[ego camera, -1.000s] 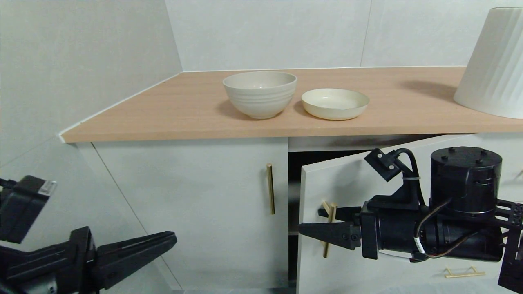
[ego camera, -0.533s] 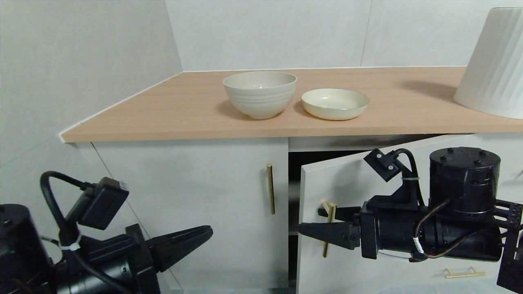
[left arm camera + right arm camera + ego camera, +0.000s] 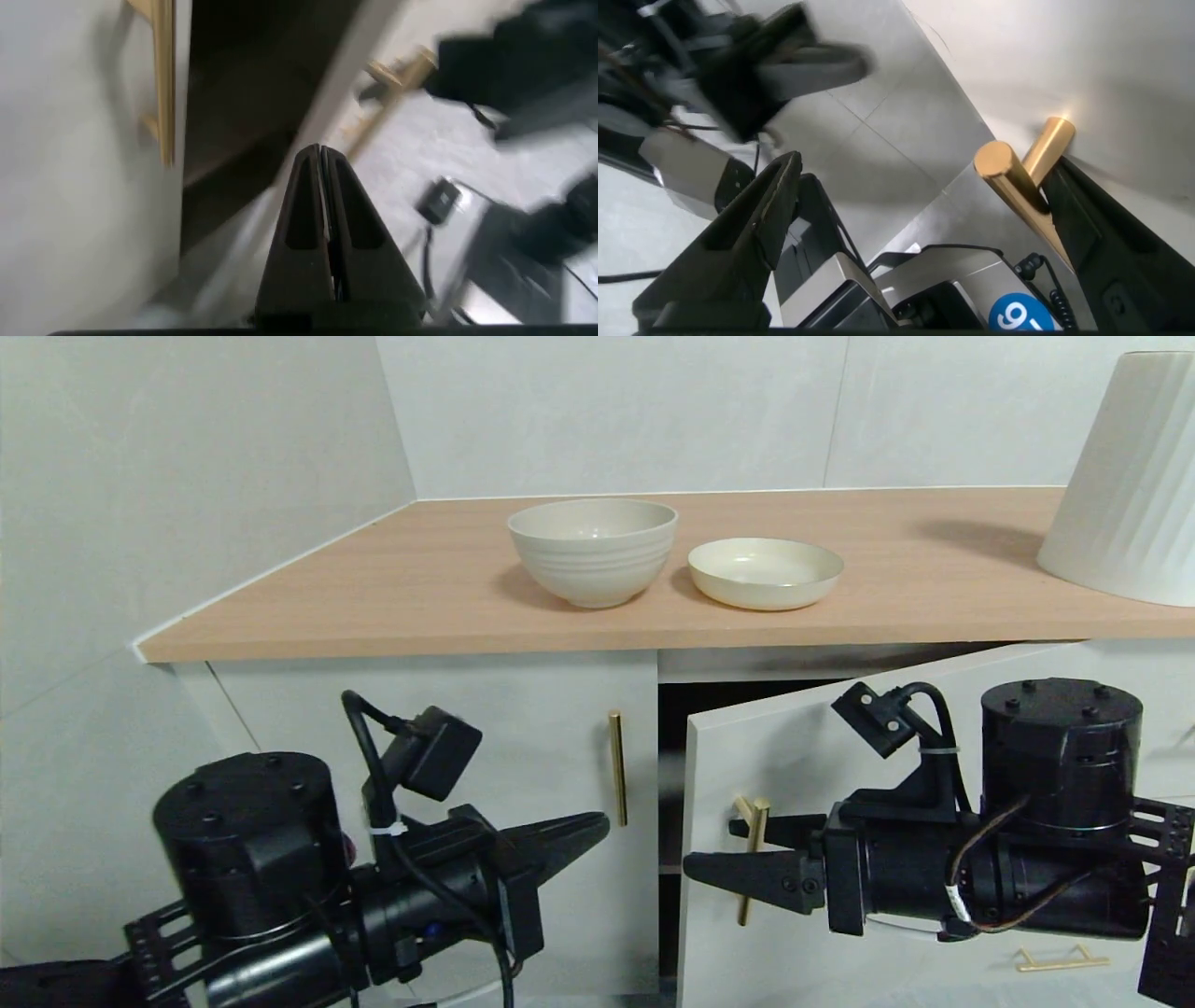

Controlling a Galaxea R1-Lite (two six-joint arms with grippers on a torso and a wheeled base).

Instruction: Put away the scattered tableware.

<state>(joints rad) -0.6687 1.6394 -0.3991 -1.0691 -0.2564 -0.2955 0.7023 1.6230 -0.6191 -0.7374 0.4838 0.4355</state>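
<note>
i am looking at the right door handle (image 3: 758,817) first, because my next move turns on it. it is a gold bar that stands up and down. my right gripper (image 3: 709,846) has its 2 fingers spread apart, with 1 finger on each side of the bar. i can't tell if a finger touches it. i think the gripper needs to close on the bar and pull the right door (image 3: 794,747) toward me. that door is open a little, and a dark gap shows beside it.

my left gripper (image 3: 593,826) is pinched shut with nothing in it. its tip points past the left door (image 3: 448,728) toward the dark gap, just beside the left door handle (image 3: 616,767), which also stands up and down. that door is shut.

the tableware is up on the counter (image 3: 392,588), above and behind both grippers and well apart from them. the bowl (image 3: 593,551) is nearer my left arm. the shallow dish (image 3: 766,572) sits just beside it, nearer my right arm.

i count 1 bowl, 1 dish, 2 doors, 2 tall handles and 1 lamp shade (image 3: 1130,476).
</note>
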